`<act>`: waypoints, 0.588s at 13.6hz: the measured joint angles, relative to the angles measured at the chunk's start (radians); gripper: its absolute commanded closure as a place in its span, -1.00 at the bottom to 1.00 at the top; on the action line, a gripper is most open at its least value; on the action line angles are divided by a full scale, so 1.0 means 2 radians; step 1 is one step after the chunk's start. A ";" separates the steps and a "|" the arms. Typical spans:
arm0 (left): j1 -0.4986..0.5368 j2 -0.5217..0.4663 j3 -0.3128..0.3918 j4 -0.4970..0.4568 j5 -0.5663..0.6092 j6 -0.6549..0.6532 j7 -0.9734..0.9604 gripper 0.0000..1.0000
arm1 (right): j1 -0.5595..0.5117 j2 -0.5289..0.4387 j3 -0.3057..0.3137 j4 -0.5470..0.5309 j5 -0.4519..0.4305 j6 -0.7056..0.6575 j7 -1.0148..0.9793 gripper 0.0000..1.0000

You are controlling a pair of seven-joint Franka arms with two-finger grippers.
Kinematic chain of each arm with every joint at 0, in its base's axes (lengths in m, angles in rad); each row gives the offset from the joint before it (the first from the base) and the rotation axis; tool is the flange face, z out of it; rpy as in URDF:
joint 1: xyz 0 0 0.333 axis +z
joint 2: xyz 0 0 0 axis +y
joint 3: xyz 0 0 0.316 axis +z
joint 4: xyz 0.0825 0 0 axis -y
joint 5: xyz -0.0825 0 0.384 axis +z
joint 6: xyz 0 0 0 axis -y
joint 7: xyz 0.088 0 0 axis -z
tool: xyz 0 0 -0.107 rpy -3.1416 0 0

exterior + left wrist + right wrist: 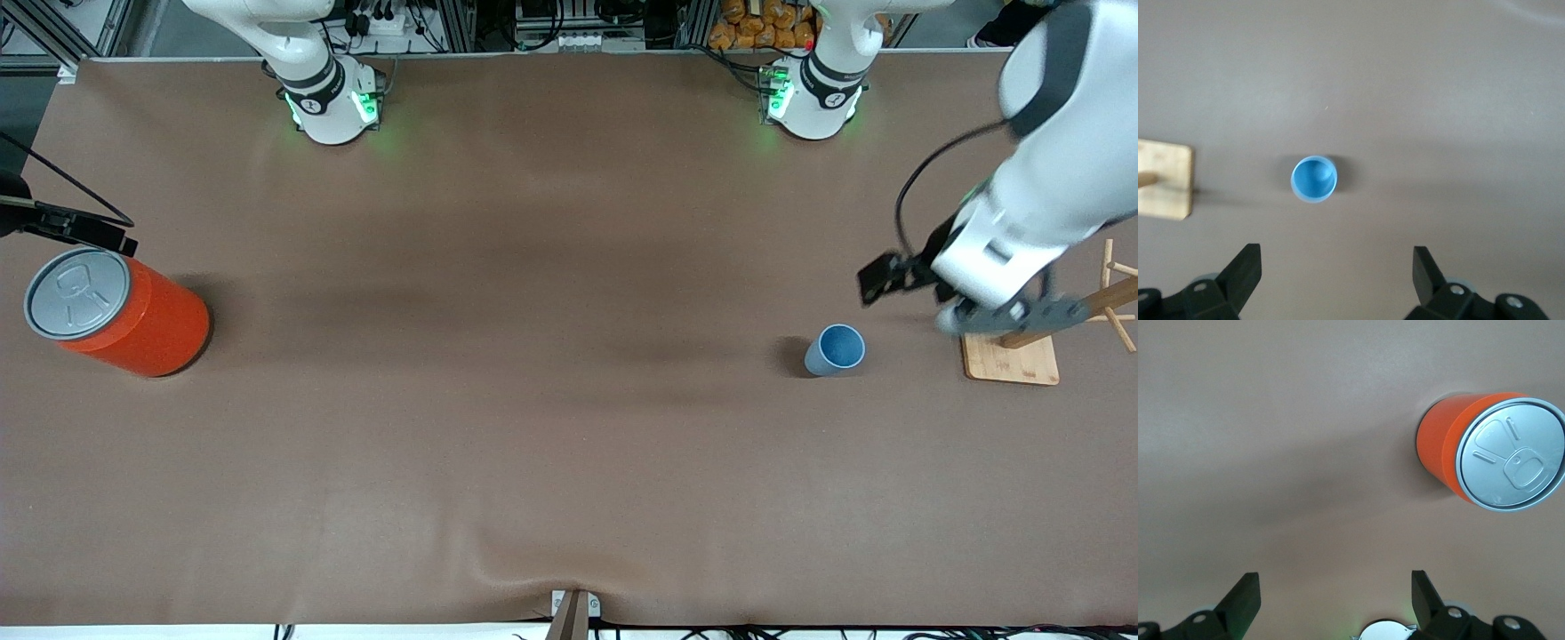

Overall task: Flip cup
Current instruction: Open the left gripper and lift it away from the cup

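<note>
The small light-blue cup [836,349] stands upright on the brown table, its darker blue inside facing up, toward the left arm's end. It also shows in the left wrist view [1314,179]. My left gripper [1022,314] hangs in the air roughly above the cup. Its jaws [1337,257] are wide open and empty, well apart from the cup. My right gripper [1336,577] is open and empty, up in the air at the right arm's end, beside the orange can; only a dark part of it [84,231] shows in the front view.
A large orange can [124,311] with a grey pull-tab lid stands at the right arm's end and shows in the right wrist view [1485,453]. A wooden peg stand on a square base [1011,358] stands beside the cup, at the left arm's end [1163,179].
</note>
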 measured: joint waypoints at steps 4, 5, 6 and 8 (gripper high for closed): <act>-0.001 -0.096 0.026 -0.039 -0.001 -0.027 0.039 -1.00 | 0.000 0.000 0.002 0.000 0.000 0.000 0.000 -1.00; -0.001 -0.105 0.034 -0.046 -0.001 -0.027 0.046 -1.00 | 0.000 0.000 0.002 0.000 0.000 0.001 0.000 -1.00; -0.001 -0.106 0.042 -0.048 -0.001 -0.026 0.052 -1.00 | 0.000 0.000 0.003 0.000 0.000 0.001 0.000 -1.00; -0.001 -0.097 0.055 -0.048 -0.001 -0.018 0.056 -1.00 | 0.000 0.000 0.003 0.000 0.000 0.001 0.000 -1.00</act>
